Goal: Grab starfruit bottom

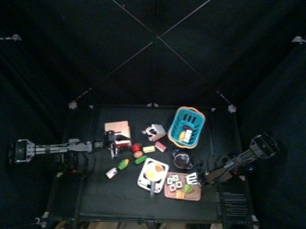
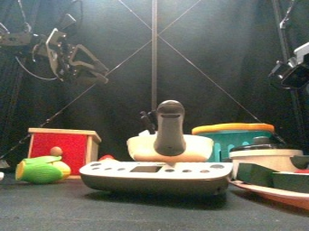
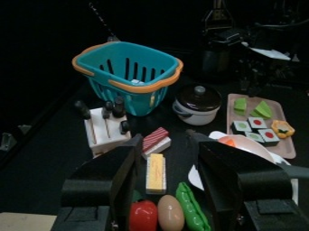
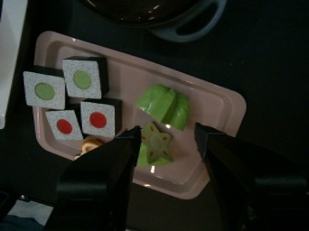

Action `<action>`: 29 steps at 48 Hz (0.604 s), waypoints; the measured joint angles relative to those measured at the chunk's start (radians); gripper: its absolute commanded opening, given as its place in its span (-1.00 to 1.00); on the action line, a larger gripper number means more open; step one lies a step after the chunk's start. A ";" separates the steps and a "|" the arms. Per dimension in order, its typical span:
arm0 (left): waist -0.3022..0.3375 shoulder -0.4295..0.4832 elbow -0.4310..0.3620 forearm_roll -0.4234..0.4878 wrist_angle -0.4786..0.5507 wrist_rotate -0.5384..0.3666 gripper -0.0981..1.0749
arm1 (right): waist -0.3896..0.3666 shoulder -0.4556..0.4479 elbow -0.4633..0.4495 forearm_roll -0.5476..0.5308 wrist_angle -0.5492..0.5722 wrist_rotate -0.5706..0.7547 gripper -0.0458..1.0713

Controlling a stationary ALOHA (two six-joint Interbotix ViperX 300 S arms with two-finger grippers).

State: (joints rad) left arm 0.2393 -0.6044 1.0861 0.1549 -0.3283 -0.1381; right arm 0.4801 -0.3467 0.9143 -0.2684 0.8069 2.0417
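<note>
Black curtains close in a small black desk (image 1: 96,183) crowded with toy food and dishes. Near the front right corner lies a pink tray (image 4: 223,108), and on it the green starfruit shows as two pieces: a chunky half with its star-shaped cut face up, and just beside it a ribbed, lumpy half (image 4: 168,105). Which of these is the bottom cannot be told. Four black-edged sushi squares (image 4: 67,95) with green and red centres share the same tray.

The right end effector (image 4: 163,153) hangs directly over the tray, its jaws spread wide apart on either side of the half with the star-shaped face and holding nothing. Whether the tips touch the tray is unclear.

The left end effector (image 3: 161,176) sits raised over the left part of the desk, jaws parted and empty. Ahead of it stand a teal basket with an orange rim (image 3: 126,74), a small dark pot (image 3: 198,102), a white block with dark pieces (image 3: 107,126), and a row of toy vegetables (image 3: 169,212). A red box (image 2: 64,150) stands at the left in the front view.
</note>
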 measured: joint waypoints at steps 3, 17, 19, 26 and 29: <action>0.000 0.002 0.002 -0.002 0.000 0.000 0.56 | -0.005 0.006 0.006 -0.017 -0.018 0.002 0.67; 0.000 0.000 0.002 -0.002 0.000 -0.002 0.56 | -0.032 0.055 0.023 -0.048 -0.078 0.002 0.67; 0.000 0.000 0.003 0.000 0.000 0.000 0.56 | -0.035 0.061 0.025 -0.048 -0.087 0.002 0.67; 0.000 0.000 0.005 0.000 0.000 0.000 0.56 | -0.041 0.083 0.034 -0.048 -0.121 0.002 0.67; 0.000 0.000 0.005 -0.002 0.000 0.000 0.56 | -0.043 0.092 0.034 -0.048 -0.127 0.002 0.67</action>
State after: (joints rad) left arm 0.2393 -0.6044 1.0907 0.1534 -0.3283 -0.1381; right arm 0.4372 -0.2546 0.9480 -0.3160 0.6796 2.0433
